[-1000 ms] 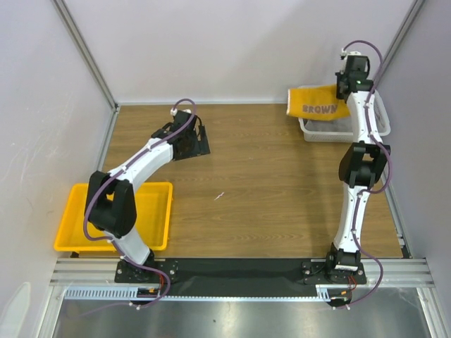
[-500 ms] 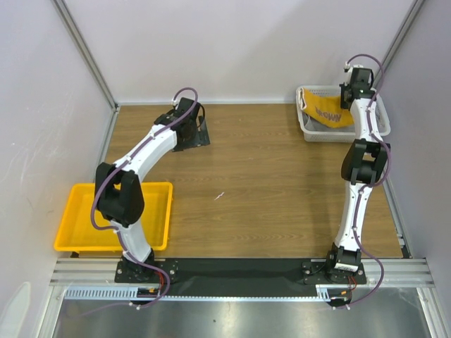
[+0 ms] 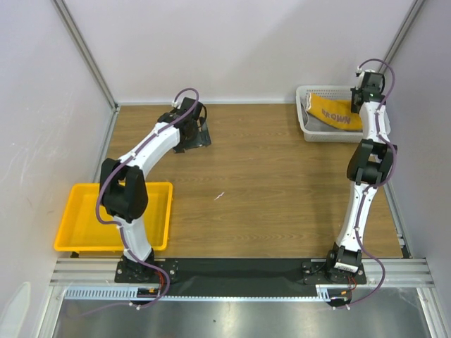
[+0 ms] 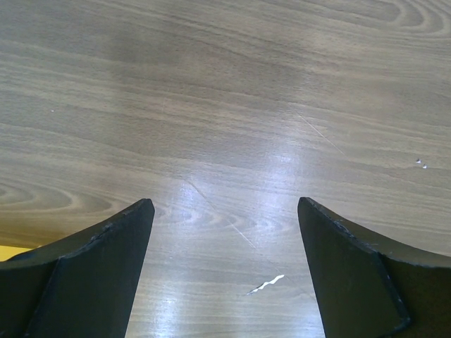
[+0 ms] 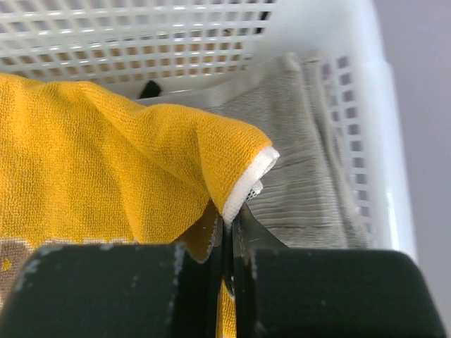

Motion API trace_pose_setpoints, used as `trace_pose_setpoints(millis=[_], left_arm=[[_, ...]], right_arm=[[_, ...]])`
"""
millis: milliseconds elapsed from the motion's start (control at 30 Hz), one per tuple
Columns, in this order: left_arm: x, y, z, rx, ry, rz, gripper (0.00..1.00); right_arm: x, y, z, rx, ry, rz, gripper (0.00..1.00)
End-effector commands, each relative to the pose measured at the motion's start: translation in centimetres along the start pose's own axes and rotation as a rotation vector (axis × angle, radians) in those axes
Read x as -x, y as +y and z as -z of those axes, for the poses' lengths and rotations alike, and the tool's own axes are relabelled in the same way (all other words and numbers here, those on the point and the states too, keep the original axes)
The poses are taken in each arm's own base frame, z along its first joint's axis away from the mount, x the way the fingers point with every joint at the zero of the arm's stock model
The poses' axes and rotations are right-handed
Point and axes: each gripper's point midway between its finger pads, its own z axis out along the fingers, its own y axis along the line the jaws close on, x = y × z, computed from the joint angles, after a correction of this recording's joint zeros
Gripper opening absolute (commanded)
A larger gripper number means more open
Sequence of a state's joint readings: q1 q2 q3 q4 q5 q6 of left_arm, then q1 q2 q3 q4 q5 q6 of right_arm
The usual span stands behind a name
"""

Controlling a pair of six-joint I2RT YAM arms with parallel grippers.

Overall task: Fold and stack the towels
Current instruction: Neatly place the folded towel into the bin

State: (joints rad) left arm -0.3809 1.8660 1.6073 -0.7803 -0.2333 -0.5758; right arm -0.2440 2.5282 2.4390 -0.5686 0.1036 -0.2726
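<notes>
My bench (image 4: 232,105) is smooth wood-grain with a soft sheen at lower middle. My left claw (image 4: 224,211) is matt black and faintly grainy. The yellow-orange towel (image 5: 106,162) is nubbly terry cloth with a white woven hem, and the grey towel (image 5: 296,162) is ribbed cloth. The basket (image 5: 141,35) is smooth white plastic mesh.

Black fingers (image 4: 84,274) wide apart over wooden table (image 4: 225,105)
</notes>
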Motion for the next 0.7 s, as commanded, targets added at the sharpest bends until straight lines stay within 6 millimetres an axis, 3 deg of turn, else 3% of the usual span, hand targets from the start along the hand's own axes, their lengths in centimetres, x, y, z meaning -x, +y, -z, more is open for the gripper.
trace_pose_setpoints(millis=[0, 233, 300, 333, 367, 400, 433, 500, 600, 633, 667], left_arm=[[1.8, -0.6, 0.6, -0.018, -0.037, 0.039, 0.89], [1.7, -1.0, 0.3, -0.03, -0.025, 0.046, 0.89], [1.9, -1.1, 0.4, -0.032, -0.028, 0.042, 0.89], [2.0, -1.1, 0.5, -0.032, -0.031, 0.043, 0.89], [2.0, -1.1, 0.6, -0.031, -0.03, 0.039, 0.89], [2.3, -1.3, 0.8, -0.039, -0.036, 0.037, 0.89], [2.4, -1.3, 0.9, -0.042, -0.037, 0.036, 0.89], [2.9, -1.4, 1.3, -0.052, -0.054, 0.029, 0.89], [3.4, -1.5, 2.2, -0.072, -0.084, 0.025, 0.9], [3.5, -1.5, 2.4, -0.078, -0.091, 0.021, 0.9], [4.0, -1.7, 3.1, -0.097, -0.114, 0.024, 0.9]], right_arm=[[3.8, -2.3, 1.7, -0.036, -0.109, -0.002, 0.0], [4.4, -2.8, 1.0, 0.02, -0.153, -0.044, 0.0], [4.5, -2.0, 0.9, 0.069, -0.16, -0.058, 0.0], [4.6, -1.8, 1.0, 0.08, -0.162, -0.063, 0.06], [4.6, -1.4, 1.2, 0.095, -0.159, -0.068, 0.28], [4.8, -1.3, 1.6, 0.1, -0.159, -0.071, 0.4], [5.1, -1.1, 1.9, 0.102, -0.161, -0.072, 0.6], [5.5, -1.4, 2.9, 0.068, -0.152, -0.074, 0.79], [7.5, -1.6, 5.9, 0.053, -0.185, -0.071, 0.9], [9.3, -1.8, 8.0, 0.049, -0.227, -0.086, 0.92], [10.0, -2.0, 8.8, 0.029, -0.244, -0.103, 0.93]])
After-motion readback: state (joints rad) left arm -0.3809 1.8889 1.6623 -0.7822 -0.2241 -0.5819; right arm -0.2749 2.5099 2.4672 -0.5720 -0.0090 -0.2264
